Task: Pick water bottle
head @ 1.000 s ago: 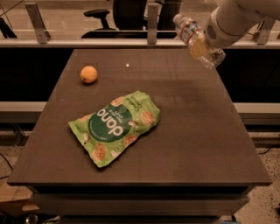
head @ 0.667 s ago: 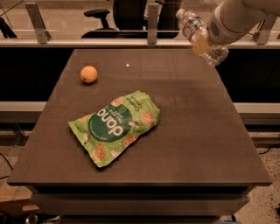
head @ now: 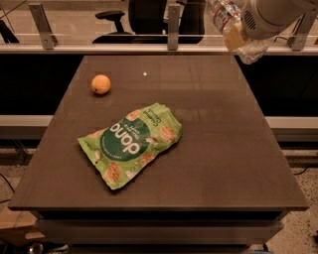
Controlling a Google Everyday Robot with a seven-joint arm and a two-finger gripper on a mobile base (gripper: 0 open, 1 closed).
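Note:
The water bottle (head: 224, 14) is a clear, crinkly plastic bottle held in the air at the top right, tilted, well above the table's far right corner. My gripper (head: 237, 34) is shut on the water bottle around its middle; the white arm covers part of the bottle. The bottle's lower end (head: 254, 49) shows below the gripper.
A green snack bag (head: 131, 143) lies in the middle of the dark table (head: 213, 163). An orange (head: 101, 84) sits at the far left. A rail with metal posts (head: 173, 22) and office chairs stand behind the table.
My gripper has lifted the water bottle higher and slightly to the right, away from the table. The bag and the orange have not moved.

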